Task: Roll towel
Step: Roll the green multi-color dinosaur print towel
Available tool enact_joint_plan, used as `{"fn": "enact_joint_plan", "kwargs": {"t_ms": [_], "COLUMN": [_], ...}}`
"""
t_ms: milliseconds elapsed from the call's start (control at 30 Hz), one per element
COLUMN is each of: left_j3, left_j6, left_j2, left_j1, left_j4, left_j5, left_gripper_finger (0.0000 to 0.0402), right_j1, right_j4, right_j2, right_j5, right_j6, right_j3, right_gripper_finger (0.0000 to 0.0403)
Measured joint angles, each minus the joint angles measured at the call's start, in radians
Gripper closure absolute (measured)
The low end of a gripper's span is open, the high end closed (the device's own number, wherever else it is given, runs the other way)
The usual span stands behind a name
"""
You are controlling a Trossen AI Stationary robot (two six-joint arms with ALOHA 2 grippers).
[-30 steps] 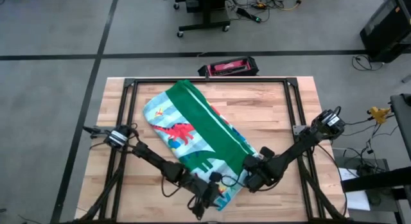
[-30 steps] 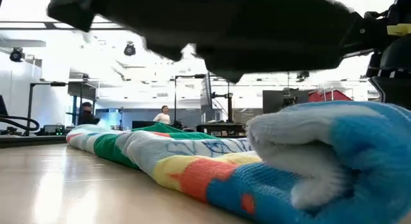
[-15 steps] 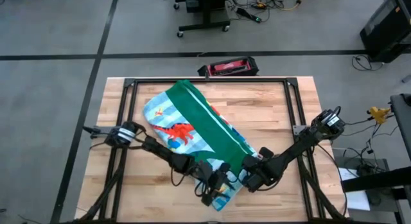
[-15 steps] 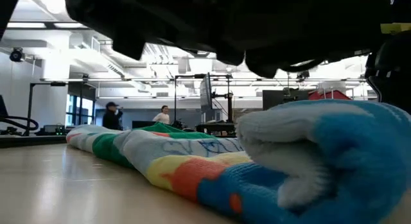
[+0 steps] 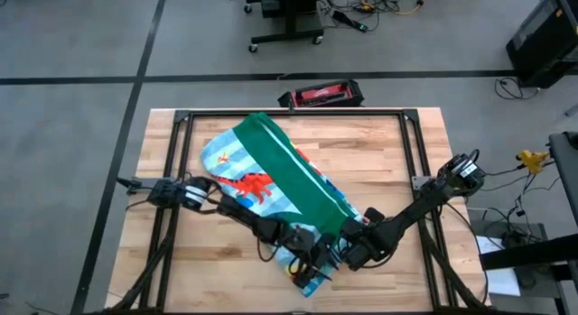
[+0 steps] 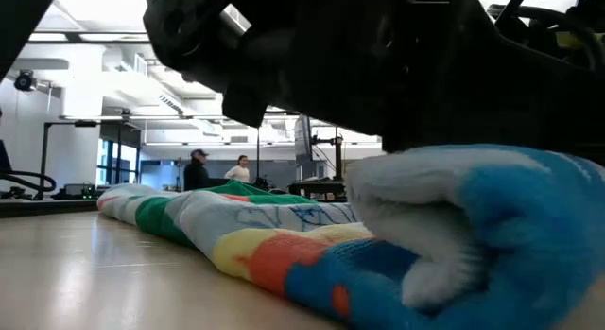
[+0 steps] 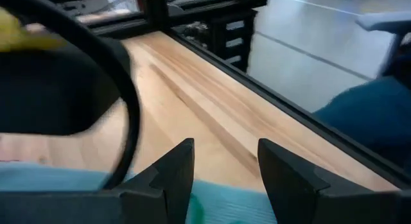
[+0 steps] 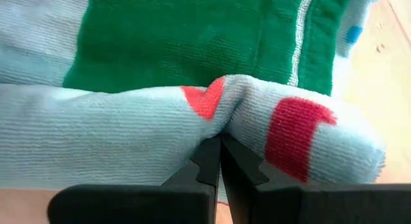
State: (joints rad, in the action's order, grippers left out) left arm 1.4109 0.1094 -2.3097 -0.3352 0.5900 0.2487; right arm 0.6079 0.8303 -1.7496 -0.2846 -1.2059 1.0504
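the wooden counter carries the dinosaur towel, which lies folded in a long strip slanting across it, green border on top, with its near end turned over into a fat roll. in the low view that rolled end bulges blue and white right under the dark arms.

the right gripper sits at the rolled end, and its fingers are pinched tight together on a crease of the towel, light blue cloth with red patches bunching to either side of them and the green band just beyond.

the left gripper is down at the same end, just beside the right one. its fingers stand apart with nothing between them, pale blue towel edge under their tips and bare counter planks ahead.

two people stand far back in the room.
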Motion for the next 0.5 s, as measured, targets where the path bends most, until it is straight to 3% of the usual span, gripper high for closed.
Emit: {"fn": "enact_joint_plan", "kwargs": {"t_ms": [233,500], "left_j3": [-0.005,-0.023], "left_j6": [0.022,0.002], "left_j2": [0.043,-0.002], "left_j1": [0.009,0.021], "left_j4": [-0.019,-0.090], "left_j5": [-0.023,-0.097], "left_gripper_finger": [0.0245,0.0245], "right_j1": [0.000,0.002], "right_j4": [-0.004,-0.007], "right_j2": [0.000,0.000], "right_j5": [0.004,0.004], "right_j6": [0.002,0.010], "right_j3": [0.000,0.000], "right_gripper_finger": [0.0403,0.0403]}}
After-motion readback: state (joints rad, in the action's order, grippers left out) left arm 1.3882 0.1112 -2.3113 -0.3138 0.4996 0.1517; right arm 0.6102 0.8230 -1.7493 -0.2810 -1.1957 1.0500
